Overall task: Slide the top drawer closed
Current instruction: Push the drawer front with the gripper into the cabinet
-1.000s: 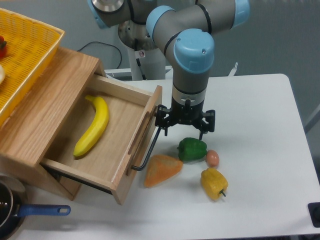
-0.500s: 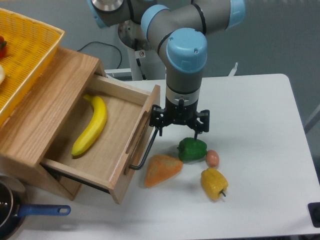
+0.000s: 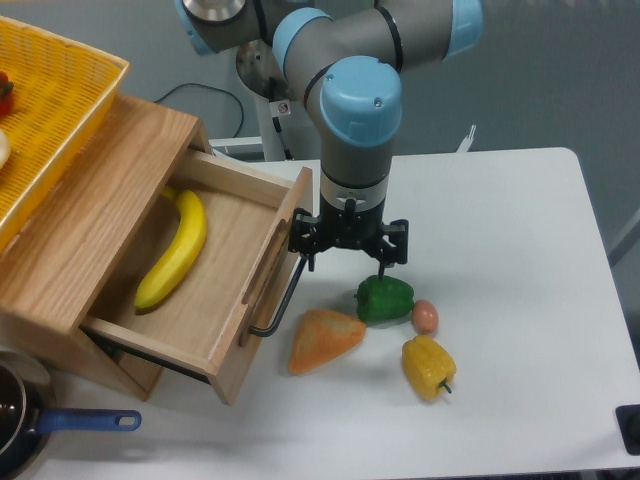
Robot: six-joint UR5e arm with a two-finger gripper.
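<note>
The wide, shallow light-oak wooden top drawer [image 3: 215,290] stands part-open from its cabinet, a yellow banana [image 3: 172,250] inside, while the black two-finger gripper [image 3: 346,258], jaws spread wide, seems to press one finger against its black bar handle [image 3: 283,305].
</note>
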